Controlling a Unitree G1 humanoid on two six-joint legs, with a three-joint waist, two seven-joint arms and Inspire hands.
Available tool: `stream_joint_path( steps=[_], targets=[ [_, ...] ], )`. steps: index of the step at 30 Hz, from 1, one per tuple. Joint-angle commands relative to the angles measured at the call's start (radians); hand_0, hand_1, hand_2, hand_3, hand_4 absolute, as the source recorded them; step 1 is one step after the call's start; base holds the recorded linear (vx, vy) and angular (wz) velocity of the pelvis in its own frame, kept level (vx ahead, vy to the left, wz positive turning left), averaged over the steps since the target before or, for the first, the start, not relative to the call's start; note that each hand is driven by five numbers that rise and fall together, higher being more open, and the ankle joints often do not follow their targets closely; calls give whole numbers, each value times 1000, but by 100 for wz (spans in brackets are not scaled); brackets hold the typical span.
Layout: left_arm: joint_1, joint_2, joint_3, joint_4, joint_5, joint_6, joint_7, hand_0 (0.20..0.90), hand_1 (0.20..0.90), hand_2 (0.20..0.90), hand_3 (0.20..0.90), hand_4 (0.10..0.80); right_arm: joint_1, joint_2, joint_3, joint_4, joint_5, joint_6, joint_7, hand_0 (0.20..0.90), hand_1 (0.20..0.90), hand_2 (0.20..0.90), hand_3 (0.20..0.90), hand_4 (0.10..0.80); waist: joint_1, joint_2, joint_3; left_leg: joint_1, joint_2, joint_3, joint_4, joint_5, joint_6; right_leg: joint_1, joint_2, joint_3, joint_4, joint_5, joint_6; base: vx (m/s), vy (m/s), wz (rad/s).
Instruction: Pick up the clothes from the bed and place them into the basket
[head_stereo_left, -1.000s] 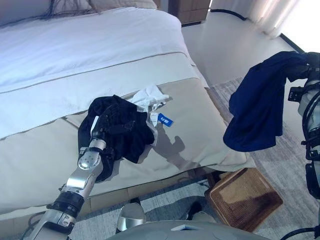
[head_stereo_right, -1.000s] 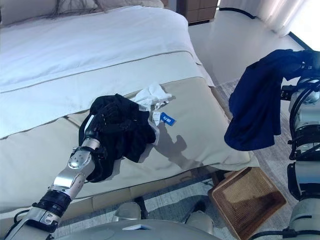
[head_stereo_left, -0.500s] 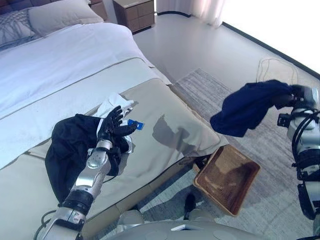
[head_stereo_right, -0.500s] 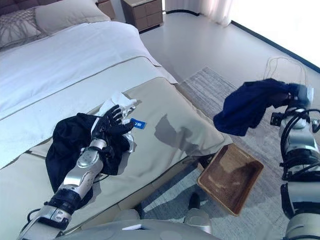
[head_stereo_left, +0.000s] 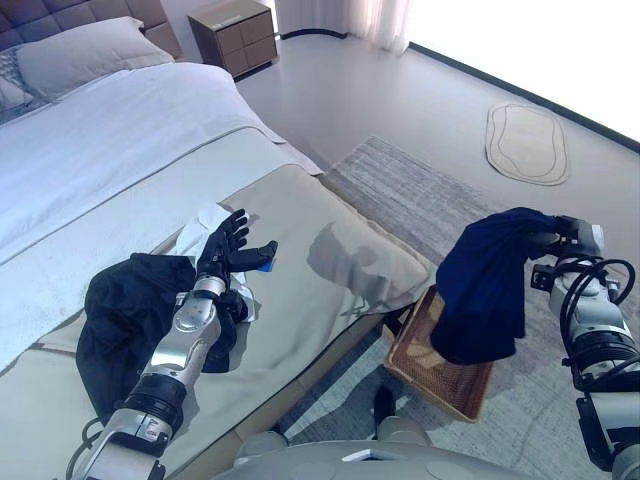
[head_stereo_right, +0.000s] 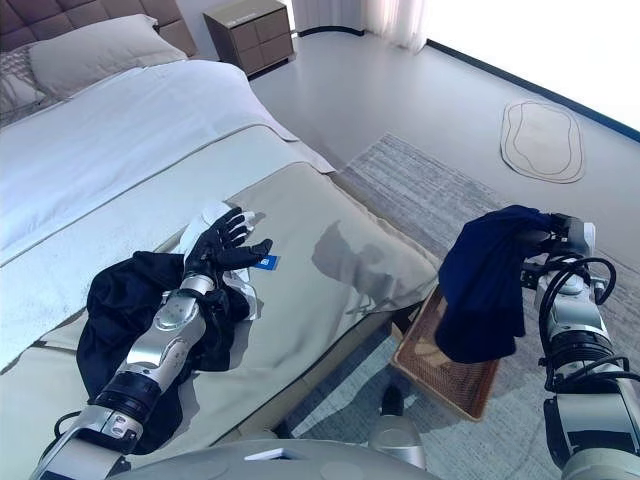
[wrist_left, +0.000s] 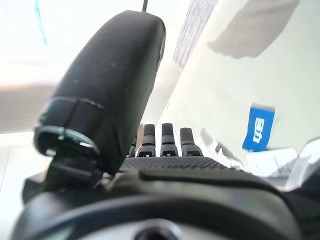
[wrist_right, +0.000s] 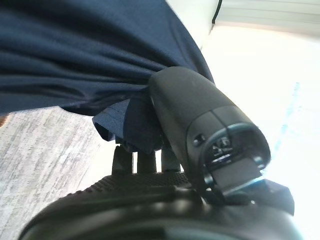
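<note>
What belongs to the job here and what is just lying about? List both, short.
Job things: navy garment pinched in the right robot hand; basket below it; black clothes and white cloth on the bed; open left robot hand.

Lying about: pillow, nightstand, small rug.

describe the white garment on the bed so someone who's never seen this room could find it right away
Start at the bed and go to its beige foot end, near the edge facing the wicker basket. There the white garment lies crumpled, partly under the open left hand. It is the only white piece: the black garment beside it is dark, and a small blue tag lies at its edge.
</note>
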Motion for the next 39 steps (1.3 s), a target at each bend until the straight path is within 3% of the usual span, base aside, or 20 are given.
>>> stream_joint_path(
  steps=[1, 8, 16, 20, 29, 30, 31, 39],
  targets=[
    [-63, 49, -45, -31, 56, -73, -47, 900, 900, 900, 900, 800, -80, -73, -12, -25, -61, -55, -8, 300, 300, 300, 200, 100, -1, -2, -64, -49, -38, -31, 46, -79, 13, 21, 65, -19, 69, -138, -24, -56, -62, -8],
    [-34, 34, -45, -13, 36, -103, -74, 900, 900, 900, 900, 800, -32, -70, -55, -36, -35, -92, -28, 300, 300, 300, 200, 100, -32, 44, -39, -76, -28, -2, 64, -62, -10, 1, 64, -7, 57, -129, -27, -26, 7, -10],
    [1, 24, -24, -25, 52, -101, -84, 900, 900, 900, 900, 800, 119, -20, -133, -101, -40, -172, -42, 300, 300, 300, 200, 100, -59, 80, -26, -85, -20, 22, 63, -53, -13, -12, 61, 1, 54, -126, -24, 2, -24, -5],
    [-9, 27, -33, -23, 45, -96, -104, 900, 900, 900, 900, 800, 117, -44, -138, -98, -69, -155, -4, 300, 300, 300, 200, 100, -75, 98, -14, -96, -16, 38, 63, -47, -20, -22, 58, 7, 49, -124, -21, -30, -8, -17],
    [-34, 21, -68, -28, 37, -77, -108, 900, 900, 900, 900, 800, 96, -96, -131, 36, -122, -112, 69, 300, 300, 300, 200, 100, -77, 101, -3, -113, -7, 56, 81, -48, -27, -23, 57, 9, 37, -121, -24, -13, -9, -4],
    [-36, 19, -71, -27, 39, -76, -106, 900, 900, 900, 900, 800, 91, -99, -128, 52, -123, -112, 72, 705, 705, 705, 672, 572, -76, 102, -2, -114, -6, 56, 81, -47, -27, -23, 57, 9, 37, -121, -25, 0, 0, 0],
    [-35, 17, -75, -25, 40, -78, -105, 900, 900, 900, 900, 800, 84, -104, -125, 72, -126, -114, 82, 900, 900, 900, 900, 800, -73, 102, 2, -114, -6, 56, 81, -46, -27, -23, 57, 8, 36, -121, -25, 0, 0, 0],
    [-24, 27, -68, -39, 35, -75, -104, 900, 900, 900, 900, 800, 79, -107, -121, 96, -147, -81, 60, 900, 900, 900, 900, 800, -57, 97, 5, -117, -11, 50, 78, -42, -28, -15, 55, -3, 35, -123, -25, 0, 0, 0]
  ],
)
